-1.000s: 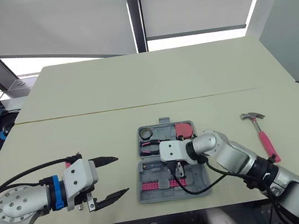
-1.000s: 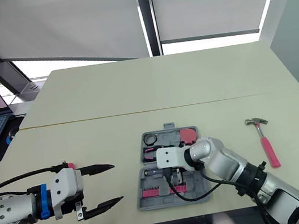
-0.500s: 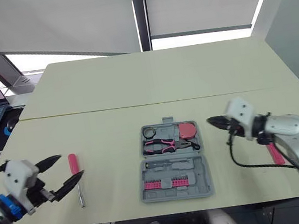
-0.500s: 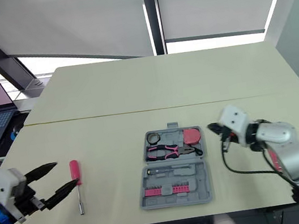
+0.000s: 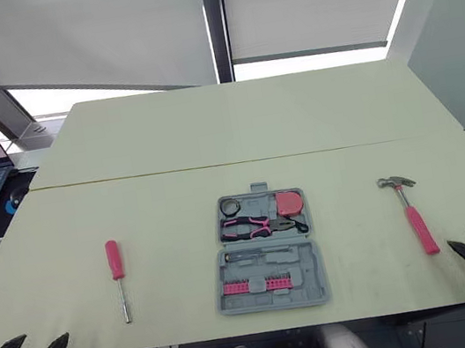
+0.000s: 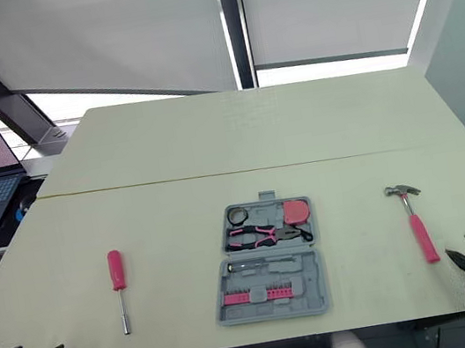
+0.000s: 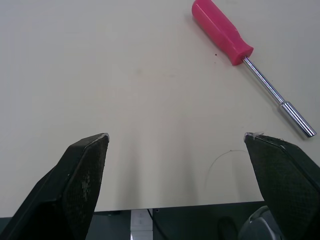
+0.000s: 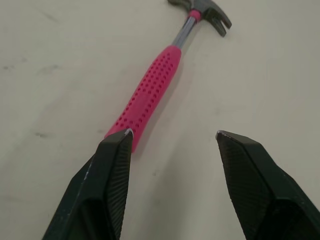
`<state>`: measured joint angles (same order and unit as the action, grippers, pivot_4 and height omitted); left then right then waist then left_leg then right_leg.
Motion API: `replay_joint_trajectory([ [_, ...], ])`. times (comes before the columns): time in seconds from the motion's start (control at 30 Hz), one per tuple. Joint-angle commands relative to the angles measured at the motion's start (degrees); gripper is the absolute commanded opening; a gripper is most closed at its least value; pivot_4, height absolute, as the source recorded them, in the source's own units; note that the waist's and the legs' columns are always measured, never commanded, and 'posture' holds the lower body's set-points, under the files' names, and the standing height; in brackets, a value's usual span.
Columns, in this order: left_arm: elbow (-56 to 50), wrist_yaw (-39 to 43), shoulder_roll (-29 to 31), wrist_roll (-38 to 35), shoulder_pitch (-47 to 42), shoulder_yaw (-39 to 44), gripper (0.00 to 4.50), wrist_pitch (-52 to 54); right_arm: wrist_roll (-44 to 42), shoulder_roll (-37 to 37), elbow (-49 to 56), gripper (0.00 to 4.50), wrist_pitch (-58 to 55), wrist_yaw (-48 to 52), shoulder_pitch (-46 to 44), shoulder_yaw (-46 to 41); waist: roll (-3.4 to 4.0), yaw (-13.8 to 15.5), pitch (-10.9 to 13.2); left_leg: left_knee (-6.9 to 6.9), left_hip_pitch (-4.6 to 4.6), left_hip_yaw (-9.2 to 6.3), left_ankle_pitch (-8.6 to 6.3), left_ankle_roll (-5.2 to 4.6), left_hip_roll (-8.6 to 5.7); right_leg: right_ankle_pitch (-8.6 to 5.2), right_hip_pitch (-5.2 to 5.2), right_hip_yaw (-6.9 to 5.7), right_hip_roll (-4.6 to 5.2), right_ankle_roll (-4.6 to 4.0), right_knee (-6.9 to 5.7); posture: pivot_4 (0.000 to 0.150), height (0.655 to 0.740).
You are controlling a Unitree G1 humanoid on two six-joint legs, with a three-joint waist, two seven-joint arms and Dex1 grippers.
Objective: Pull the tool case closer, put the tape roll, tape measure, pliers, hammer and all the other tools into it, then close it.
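Tool case [image 5: 265, 253] open mid-table [image 5: 208, 133], pliers [image 5: 259, 227] inside. Hammer [image 5: 411, 215] right, screwdriver [image 5: 118, 278] left. Left gripper [image 7: 176, 136] and right gripper [image 8: 173, 133] empty, fingers spread.

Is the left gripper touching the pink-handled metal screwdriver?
Apart. The left wrist view shows bare table between the left gripper and the pink-handled metal screwdriver.

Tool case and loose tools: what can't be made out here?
- Tool case, head views: pieces in its near half too small to name.
- Hammer, right wrist view: handle end hidden behind a finger of the right gripper.
- Left gripper, head views: cut by the picture's corner.
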<state>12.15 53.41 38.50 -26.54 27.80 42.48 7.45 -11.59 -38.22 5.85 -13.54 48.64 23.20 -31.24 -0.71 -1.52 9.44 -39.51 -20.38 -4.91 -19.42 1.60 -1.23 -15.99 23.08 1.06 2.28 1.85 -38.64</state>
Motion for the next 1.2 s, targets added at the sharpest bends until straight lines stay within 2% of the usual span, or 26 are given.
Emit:
replay_joint_trajectory([
  [0.03, -0.64, 1.00, 0.12, -0.02, 0.41, -0.63, 4.50, -1.34, -1.69, -0.75, -0.44, 4.24, 2.97, 0.26, 0.57, -2.08, 0.00, 0.00, -0.06, 0.02, 0.06, 0.02, 0.00, 0.00, 0.02, 0.00, -0.03, 0.01, -0.01, 0.00, -0.01, 0.150, 0.7400],
  [0.07, -0.85, 1.09, 0.07, -0.08, 0.39, -0.99, 4.50, -1.19, -1.65, -0.86, -1.11, 4.48, 3.56, 0.24, 0.76, -1.99, -0.03, -0.01, -0.09, 0.06, 0.10, 0.05, 0.00, 0.00, 0.02, 0.00, -0.05, 0.02, -0.01, 0.00, -0.01, 0.150, 0.7400],
  [0.2, -0.86, 0.84, 0.63, -0.18, -0.33, -1.62, 4.50, -0.78, -2.09, -1.45, -3.17, 4.48, 4.52, 0.01, 0.84, -2.23, -0.15, -0.02, -0.15, 0.49, 0.55, 0.28, 0.00, 0.00, -0.01, -0.01, -0.32, 0.13, 0.00, 0.00, 0.11, 0.150, 0.7400],
  [0.43, 1.50, 2.29, 3.11, 0.44, -1.22, -1.22, 4.50, -1.67, -2.65, -3.23, -5.59, 4.48, 5.77, 0.40, 0.09, -2.27, -0.11, -0.01, -0.18, 0.60, 0.61, 0.11, 0.00, 0.00, 0.04, -0.01, -0.57, 0.04, -0.01, -0.01, 0.51, 0.150, 0.7400],
  [0.57, -2.07, 6.96, 5.85, 0.53, -1.49, -2.90, 4.50, -3.36, -2.75, -6.57, -7.70, 4.48, 5.76, 1.31, -3.27, -1.55, -0.11, -0.02, -0.18, 0.61, 0.70, 0.11, 0.00, 0.00, 0.03, -0.01, -0.77, 0.03, 0.01, -0.01, 0.65, 0.150, 0.7400],
  [0.67, -5.85, 9.16, 7.27, 0.05, -2.94, -4.71, 4.50, -3.40, -2.83, -8.55, -8.75, 4.48, 5.27, 1.90, -6.74, -0.19, -0.09, -0.01, -0.18, 0.61, 0.71, 0.10, 0.00, 0.00, 0.03, 0.00, -0.79, 0.01, 0.01, -0.01, 0.66, 0.150, 0.7400],
  [0.83, -16.66, 13.31, 9.50, -0.02, -5.67, -11.45, 4.50, -3.10, -2.54, -10.86, -8.48, 4.48, -1.71, 0.92, -15.24, 5.42, -0.05, 0.00, -0.18, 0.61, 0.71, 0.10, 0.00, 0.00, 0.03, 0.01, -0.80, 0.02, 0.01, -0.01, 0.65, 0.150, 0.7400],
  [1.0, -30.28, 11.96, 10.55, -3.80, -12.13, -19.36, 4.50, 4.25, 2.04, -8.03, -8.88, 4.48, -10.84, -6.45, -27.76, 16.05, 0.03, -0.05, -0.12, 0.61, 0.65, 0.05, 0.00, 0.01, 0.01, 0.03, -0.76, 0.01, 0.01, -0.01, 0.65, 0.150, 0.7400],
  [1.2, -41.18, 11.58, 13.05, -8.55, -17.77, -23.80, 4.50, 11.99, 2.40, -4.30, -11.97, 4.48, -22.84, -12.32, -35.75, 19.79, 0.22, -0.06, -0.03, 0.62, 0.59, 0.02, 0.01, 0.02, -0.01, 0.03, -0.70, 0.03, 0.01, -0.02, 0.66, 0.150, 0.7400],
])
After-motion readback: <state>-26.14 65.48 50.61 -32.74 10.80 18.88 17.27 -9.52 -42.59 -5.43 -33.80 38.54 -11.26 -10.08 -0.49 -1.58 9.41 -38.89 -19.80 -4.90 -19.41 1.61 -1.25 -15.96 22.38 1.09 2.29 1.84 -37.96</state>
